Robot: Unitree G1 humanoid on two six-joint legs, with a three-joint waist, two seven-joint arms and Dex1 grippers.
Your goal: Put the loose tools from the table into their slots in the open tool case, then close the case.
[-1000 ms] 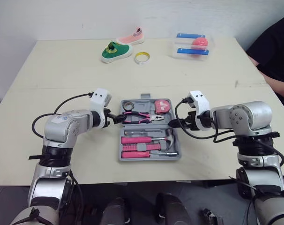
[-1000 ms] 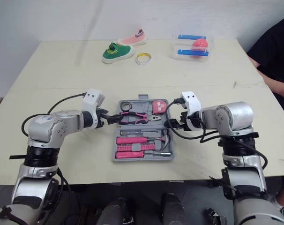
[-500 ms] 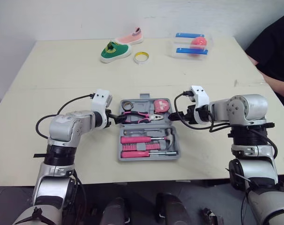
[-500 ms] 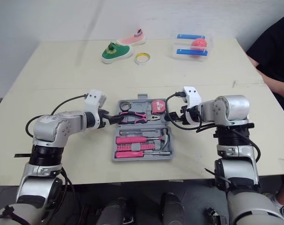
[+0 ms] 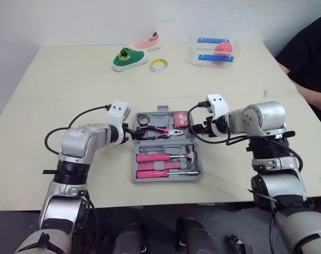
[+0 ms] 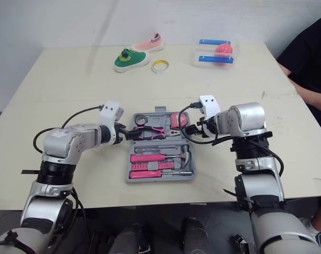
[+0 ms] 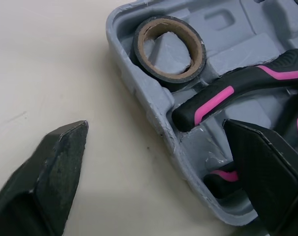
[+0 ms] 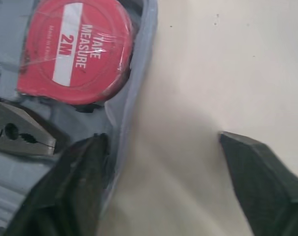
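right gripper point(image 5: 195, 128) has slid slightly up the case's right side, toward the corner by the red tape measure point(image 8: 75, 54). left gripper point(image 5: 130, 134) holds at the opposite, upper-left corner. grey tool case point(image 5: 168, 179) lies open on the surface point(image 5: 70, 79) between them, toward the front edge. both grippers are spread wide with nothing in them, each straddling the case wall: one finger over the tray, one over bare surface. left wrist view brings up the tape roll point(image 7: 169, 49) and the pink-and-black pliers point(image 7: 223, 101) right by the inner finger. head views add the hammer point(image 5: 190, 153) and pink screwdrivers point(image 5: 155, 157) lower down. both forearms reach inward, elbows out, low over the surface.
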